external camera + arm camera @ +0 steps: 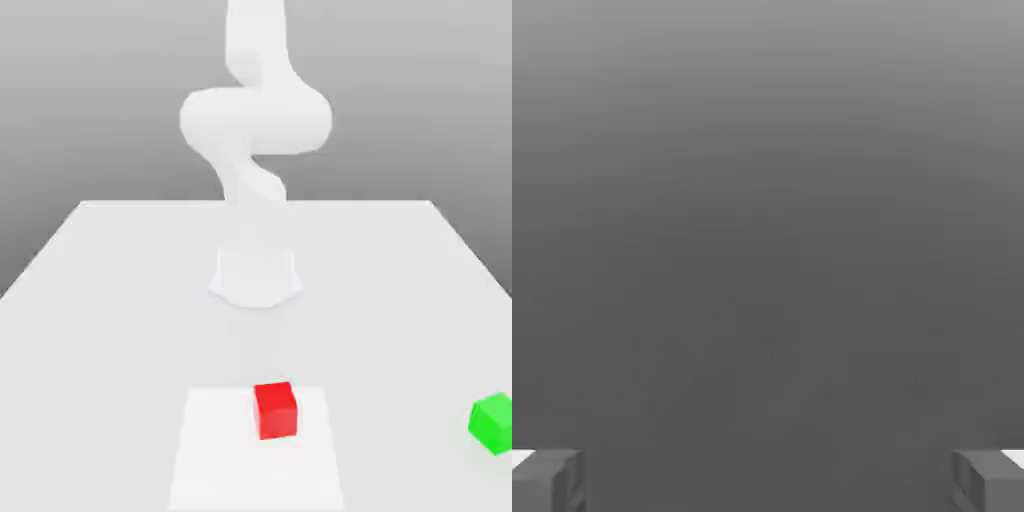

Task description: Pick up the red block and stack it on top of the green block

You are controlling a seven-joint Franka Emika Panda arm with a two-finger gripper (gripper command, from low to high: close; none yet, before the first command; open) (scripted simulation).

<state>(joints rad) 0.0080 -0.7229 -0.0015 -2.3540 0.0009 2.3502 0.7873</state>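
The red block (276,409) rests on the white table (100,300), near the front and a little to the exterior view's right of centre. The green block (493,422) sits on the table far off at the exterior view's right edge, well apart from the red one. In the hand view my gripper (768,482) is open: its two grey fingertips (550,480) stand far apart with nothing between them, against a plain grey background. The white arm (255,120) rises from its base (256,275) behind the blocks and runs up out of the picture.
A slightly lighter square patch (215,450) on the table lies under the red block. The table's far edge runs behind the arm's base, and its sides slope off on both sides of the exterior view.
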